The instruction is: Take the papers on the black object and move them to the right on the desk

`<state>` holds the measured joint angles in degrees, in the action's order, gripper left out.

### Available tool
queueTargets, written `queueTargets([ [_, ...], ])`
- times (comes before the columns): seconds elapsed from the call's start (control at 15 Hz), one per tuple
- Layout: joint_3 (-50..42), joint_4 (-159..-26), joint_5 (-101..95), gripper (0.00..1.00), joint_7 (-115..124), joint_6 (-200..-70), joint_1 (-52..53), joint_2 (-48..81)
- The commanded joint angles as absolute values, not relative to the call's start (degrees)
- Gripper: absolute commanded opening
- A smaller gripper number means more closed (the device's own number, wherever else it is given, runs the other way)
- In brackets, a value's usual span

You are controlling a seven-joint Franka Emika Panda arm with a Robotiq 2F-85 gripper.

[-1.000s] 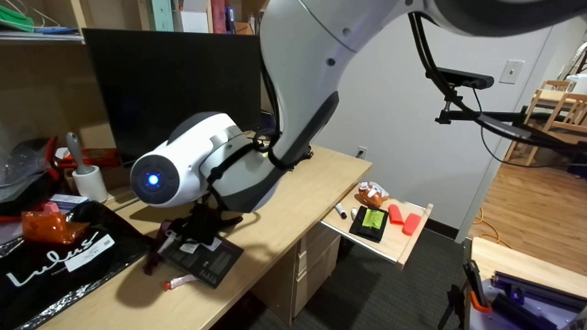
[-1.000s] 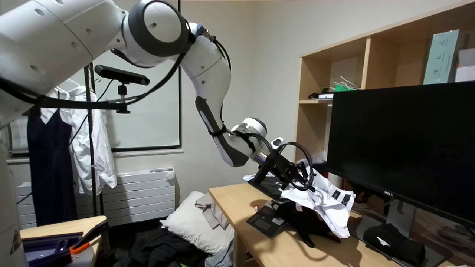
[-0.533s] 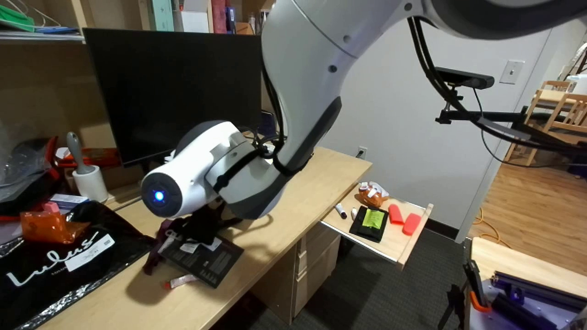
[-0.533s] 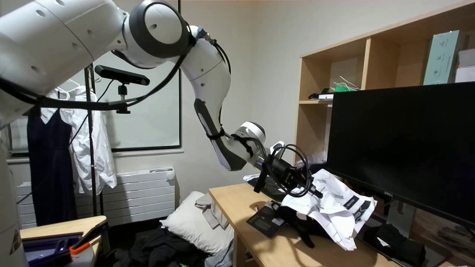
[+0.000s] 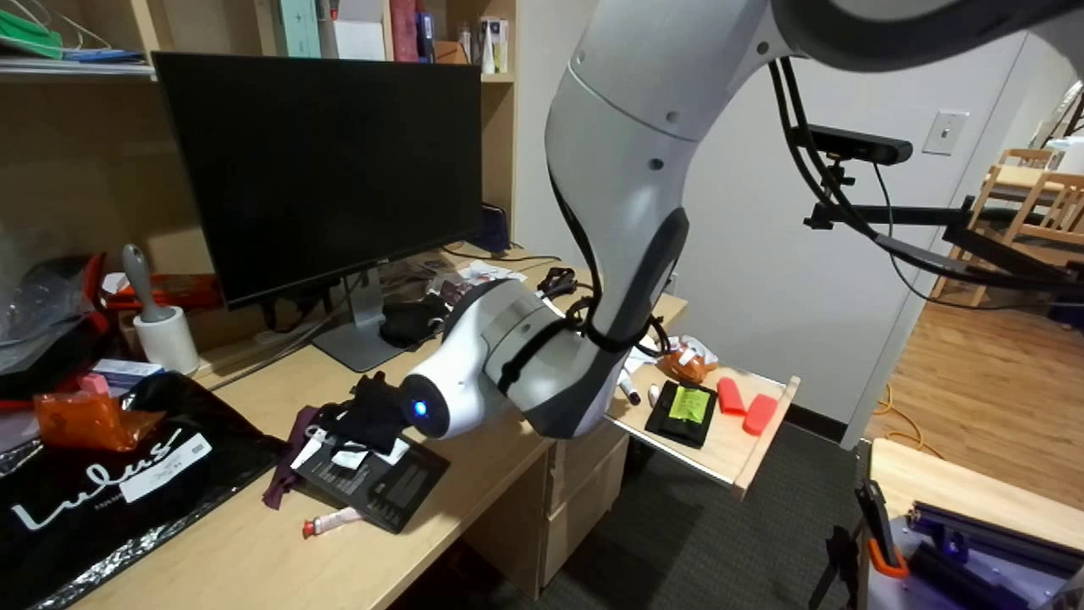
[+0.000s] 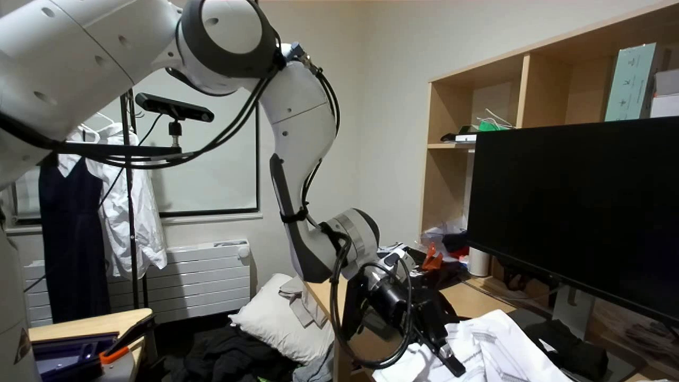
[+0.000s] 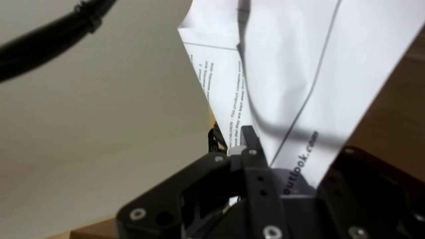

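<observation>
The papers, white sheets with grey and dark printing, hang from my gripper in an exterior view (image 6: 493,345) and fill the upper part of the wrist view (image 7: 292,73). My gripper (image 6: 451,355) is shut on them; one finger shows in front of the sheets in the wrist view (image 7: 282,152), the other fingertip is hidden. In an exterior view the arm hides the gripper and most of the papers. The black object, a flat black bag with white lettering (image 5: 224,432), lies at the left of the desk (image 5: 195,563), well apart from the gripper.
A black box (image 5: 398,491) with dark cloth (image 5: 373,415) on it lies on the desk, beside a small red-capped tube (image 5: 332,521). The monitor (image 5: 330,169) stands behind. A pull-out tray (image 5: 720,462) with small items juts out at the desk's right end.
The arm has swung away from the black bag, past the black box and dark cloth, along the desk toward the pull-out tray. The papers have moved with the gripper, which stays shut on them.
</observation>
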<state>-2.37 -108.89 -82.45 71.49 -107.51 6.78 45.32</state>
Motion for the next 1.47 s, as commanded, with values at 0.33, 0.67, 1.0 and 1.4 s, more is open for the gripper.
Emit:
queueTargets([
  [0.33, -3.15, -110.68, -83.88, 0.01, 78.64, -108.20, 1.71, 45.23],
  [0.67, -3.50, -109.49, -96.09, 0.01, 80.69, -111.42, 0.02, 47.09],
  [1.0, -2.40, -108.05, -103.69, 0.01, 83.51, -114.73, -2.05, 50.39],
  [1.4, -0.56, -106.41, -103.53, 0.01, 87.15, -115.74, -3.46, 53.64],
])
